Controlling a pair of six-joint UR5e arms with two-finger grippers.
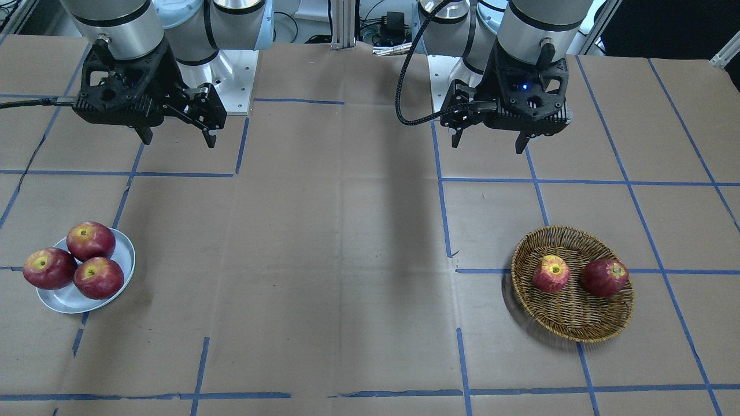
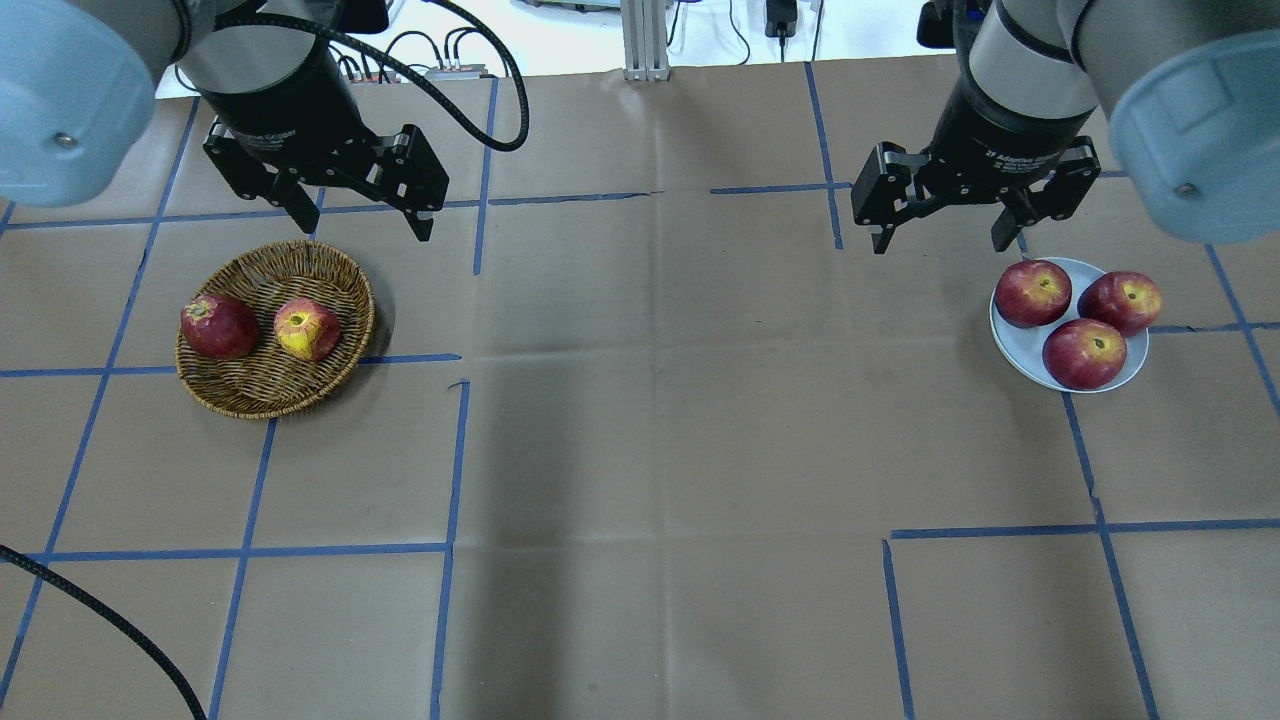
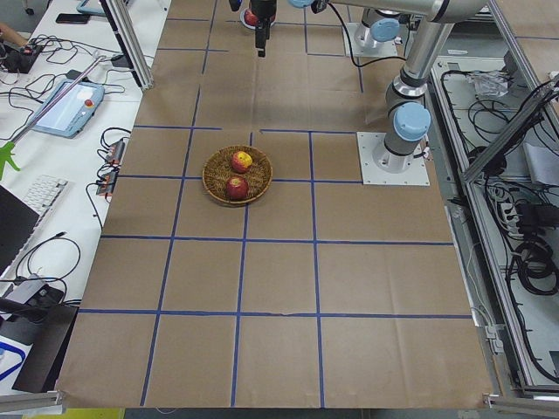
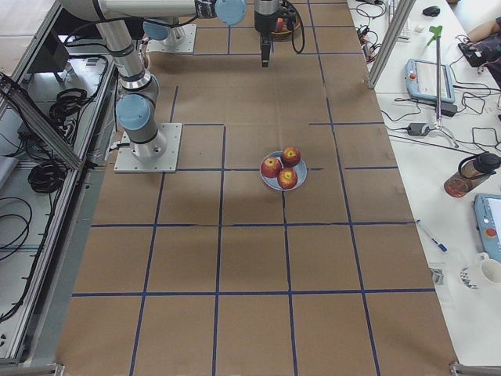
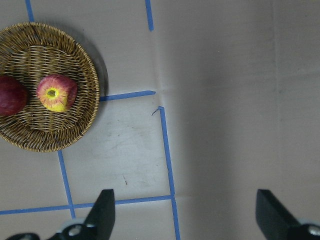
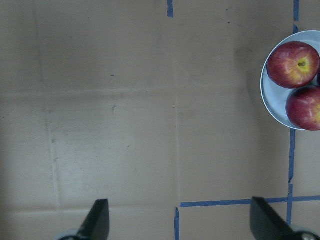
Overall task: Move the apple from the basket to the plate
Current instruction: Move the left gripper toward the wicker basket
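The pinkish-red apple (image 2: 307, 329) with a yellow stem patch lies in the wicker basket (image 2: 262, 393), beside a darker red apple (image 2: 218, 326). It also shows in the front view (image 1: 551, 274) and the left wrist view (image 5: 56, 92). The grey-white plate (image 2: 1016, 355) holds three dark red apples. My left gripper (image 2: 362, 218) is open and empty, above the table just behind the basket. My right gripper (image 2: 940, 235) is open and empty, hovering behind and left of the plate.
Brown paper with blue tape lines covers the table. The three apples (image 1: 91, 240) fill most of the plate (image 1: 63, 301); one overhangs its rim. Both arm bases stand at the table's back edge. An operator desk with cables runs along the front side.
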